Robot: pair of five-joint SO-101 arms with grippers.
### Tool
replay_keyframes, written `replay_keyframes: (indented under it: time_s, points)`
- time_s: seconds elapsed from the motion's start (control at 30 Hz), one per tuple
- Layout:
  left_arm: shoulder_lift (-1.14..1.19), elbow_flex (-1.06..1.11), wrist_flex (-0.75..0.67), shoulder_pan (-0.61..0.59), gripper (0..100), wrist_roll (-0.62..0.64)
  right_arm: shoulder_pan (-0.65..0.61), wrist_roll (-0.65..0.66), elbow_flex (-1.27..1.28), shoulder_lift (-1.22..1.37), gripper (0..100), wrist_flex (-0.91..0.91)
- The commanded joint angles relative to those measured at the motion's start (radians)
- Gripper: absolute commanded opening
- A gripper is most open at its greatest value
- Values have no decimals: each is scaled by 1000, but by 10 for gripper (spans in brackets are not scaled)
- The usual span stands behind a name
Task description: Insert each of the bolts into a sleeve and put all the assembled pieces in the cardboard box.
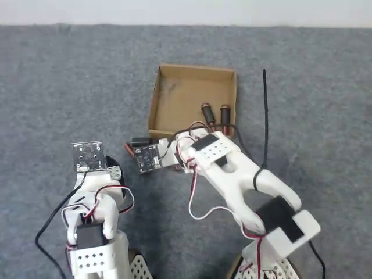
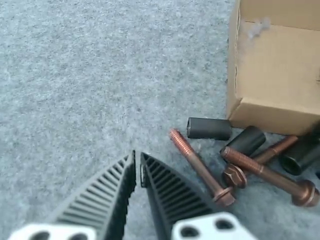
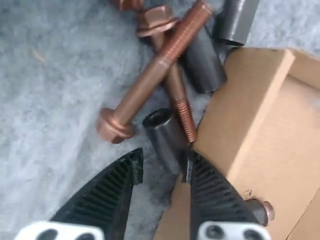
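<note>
Grey carpet under box, bolts, sleeves

Grey carpet, pale wall.
Carpet spreads beneath my right gripper; I see the wall well beyond it.

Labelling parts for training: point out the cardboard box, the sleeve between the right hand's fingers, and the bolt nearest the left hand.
cardboard box (image 1: pixel 186 99), high view, bare floor inside.
sleeve (image 3: pixel 167 142), right wrist view, middle of its barrel.
bolt (image 2: pixel 200 165), left wrist view, middle of its shank.
</note>
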Motion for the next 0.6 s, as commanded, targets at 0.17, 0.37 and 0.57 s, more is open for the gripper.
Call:
replay_keyframes:
  time_s: [0.17, 0.37, 0.57]
  points:
    - [-8, -16, -11, -5, 12, -14, 53, 14, -190, 140, 113, 5]
    - [-8, -16, -11, -5, 12, -14, 71, 14, -201, 163, 111, 7]
    - [-8, -16, -11, -5, 12, -14, 71, 14, -222, 156, 24, 122]
